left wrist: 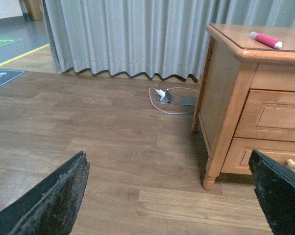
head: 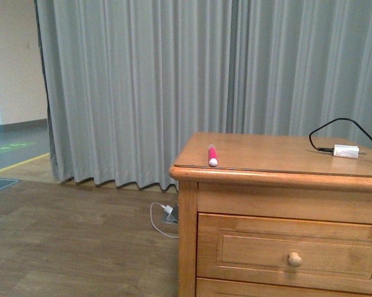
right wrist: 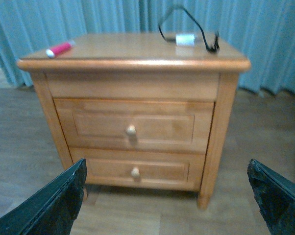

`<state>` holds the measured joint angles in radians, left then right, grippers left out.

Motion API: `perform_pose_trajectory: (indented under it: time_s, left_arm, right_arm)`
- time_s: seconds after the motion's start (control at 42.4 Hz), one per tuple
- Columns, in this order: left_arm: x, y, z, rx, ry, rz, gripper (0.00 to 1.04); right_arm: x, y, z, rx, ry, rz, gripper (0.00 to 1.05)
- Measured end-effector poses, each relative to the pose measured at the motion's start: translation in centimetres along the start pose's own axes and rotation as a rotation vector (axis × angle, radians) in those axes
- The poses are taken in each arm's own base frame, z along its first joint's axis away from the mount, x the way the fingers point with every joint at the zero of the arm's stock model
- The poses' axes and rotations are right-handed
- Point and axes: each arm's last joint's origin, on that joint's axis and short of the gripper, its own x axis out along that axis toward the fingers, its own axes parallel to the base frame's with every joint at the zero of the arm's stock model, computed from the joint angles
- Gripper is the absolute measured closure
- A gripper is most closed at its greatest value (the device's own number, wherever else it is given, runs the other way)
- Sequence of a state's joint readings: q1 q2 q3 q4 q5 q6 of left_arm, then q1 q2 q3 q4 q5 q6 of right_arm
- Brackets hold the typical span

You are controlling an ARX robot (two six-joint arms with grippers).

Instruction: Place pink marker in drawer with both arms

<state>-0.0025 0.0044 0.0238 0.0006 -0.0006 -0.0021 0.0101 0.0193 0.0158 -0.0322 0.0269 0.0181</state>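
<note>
The pink marker (head: 212, 154) lies on the wooden cabinet's top near its front left corner, white end toward the front edge; it also shows as the marker (left wrist: 265, 40) and the marker (right wrist: 59, 49). The drawer (head: 289, 253) is closed, its round knob (right wrist: 131, 130) in the middle. My left gripper (left wrist: 169, 196) is open, low over the floor, off the cabinet's left side. Facing the cabinet front from a distance, my right gripper (right wrist: 167, 196) is open with nothing between its fingers. Neither arm appears in the front view.
A white adapter (head: 346, 150) with a black cable (head: 340, 124) sits on the cabinet top at the right. A second drawer (right wrist: 135, 170) lies below. Grey curtains (head: 173, 80) hang behind. A floor socket with a white plug and cable (left wrist: 164, 95) is left of the cabinet.
</note>
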Motion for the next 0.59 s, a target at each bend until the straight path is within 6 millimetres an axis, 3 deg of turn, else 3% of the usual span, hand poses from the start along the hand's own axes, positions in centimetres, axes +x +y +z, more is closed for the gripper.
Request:
perform_pose_trajectory:
  time_s: [0.142,0.283,0.401,0.59]
  left_arm:
    - [0.0,0.0,0.0,0.000,0.000,0.000,0.06]
    - [0.0,0.0,0.0,0.000,0.000,0.000,0.06]
    - [0.0,0.0,0.0,0.000,0.000,0.000,0.06]
    - [0.0,0.0,0.0,0.000,0.000,0.000,0.06]
  right_arm:
    - [0.3,0.3,-0.4,0.140,0.324,-0.085,0.08]
    - [1.9,1.7,-0.2,0.140,0.379,-0.030,0.08]
    - [5.3,3.3,1.2,0.062,0.355,0.023,0.08]
    - [13.7,5.8,1.1,0.016,0.363,0.079,0.08]
